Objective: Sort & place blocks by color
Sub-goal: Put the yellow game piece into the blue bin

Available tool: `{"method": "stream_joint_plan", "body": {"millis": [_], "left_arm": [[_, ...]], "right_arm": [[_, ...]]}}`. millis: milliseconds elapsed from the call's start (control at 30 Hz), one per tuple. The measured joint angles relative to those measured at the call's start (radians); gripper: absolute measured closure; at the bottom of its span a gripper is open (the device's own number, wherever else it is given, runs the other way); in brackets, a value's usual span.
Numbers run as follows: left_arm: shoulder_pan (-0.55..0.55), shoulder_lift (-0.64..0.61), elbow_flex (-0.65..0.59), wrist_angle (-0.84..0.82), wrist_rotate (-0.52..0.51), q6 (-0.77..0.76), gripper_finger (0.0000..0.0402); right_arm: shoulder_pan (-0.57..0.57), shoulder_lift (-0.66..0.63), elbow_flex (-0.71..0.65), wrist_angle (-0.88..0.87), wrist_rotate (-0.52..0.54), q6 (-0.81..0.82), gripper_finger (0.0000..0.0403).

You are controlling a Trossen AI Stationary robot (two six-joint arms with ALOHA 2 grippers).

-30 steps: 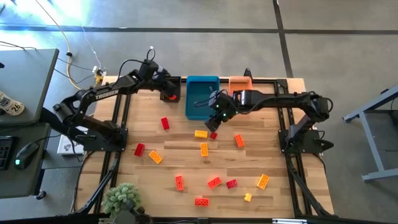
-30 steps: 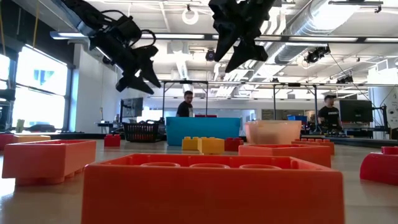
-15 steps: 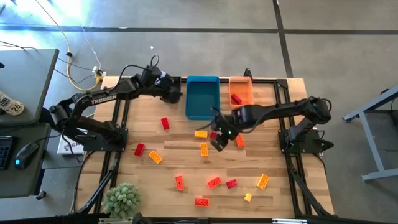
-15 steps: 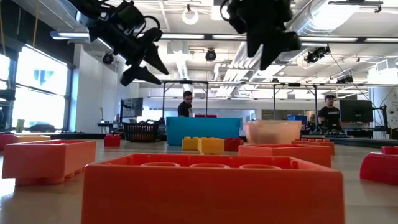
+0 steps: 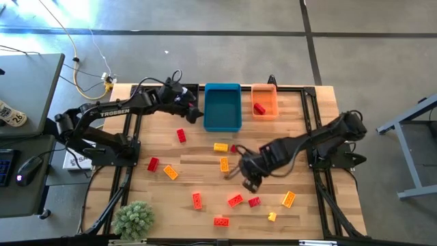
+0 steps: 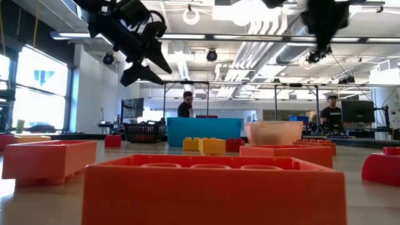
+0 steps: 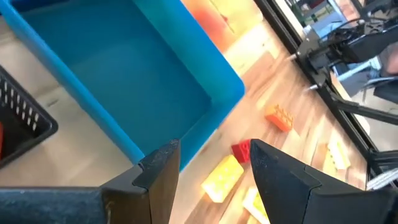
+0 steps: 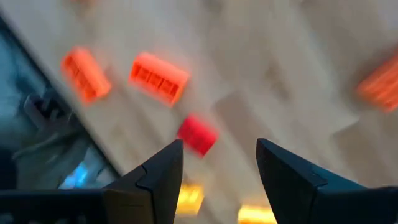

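Blocks scattered on the worktop are being approached by the right tool, parted and empty, a red block just beneath needing descent; left tool parted, empty, beside the blue bin.

Table pale wood, matt (grain visible); blocks glossy studded plastic; blue bin smooth plastic.

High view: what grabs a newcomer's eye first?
The scatter of small red, orange and yellow studded plastic bricks over the pale wooden table. Next, the blue rectangular bin and orange rectangular bin side by side at the far edge, one red brick in the orange one. The right gripper hangs open mid-table over the bricks; the left gripper, also open, is beside the blue bin.
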Motion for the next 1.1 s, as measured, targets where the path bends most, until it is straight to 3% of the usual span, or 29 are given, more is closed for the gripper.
{"method": "stream_joint_plan", "body": {"millis": [100, 267, 867, 1100], "left_arm": [[-0.026, 0.000, 0.000, -0.009, -0.002, -0.039, 0.0218], [-0.064, 0.000, 0.000, -0.014, -0.001, -0.043, 0.0218], [-0.125, 0.000, 0.000, -0.014, -0.020, -0.003, 0.0218], [-0.125, 0.000, 0.000, -0.014, -0.012, 0.011, 0.0218]], "right_arm": [[0.051, 0.000, 0.000, 0.000, -0.028, 0.081, 0.0212], [0.141, 0.000, 0.000, 0.001, 0.012, 0.240, 0.0212], [0.378, 0.017, 0.000, -0.001, 0.298, 1.035, 0.0212], [0.431, 0.089, 0.000, 0.003, 0.197, 1.170, 0.0212]]}}
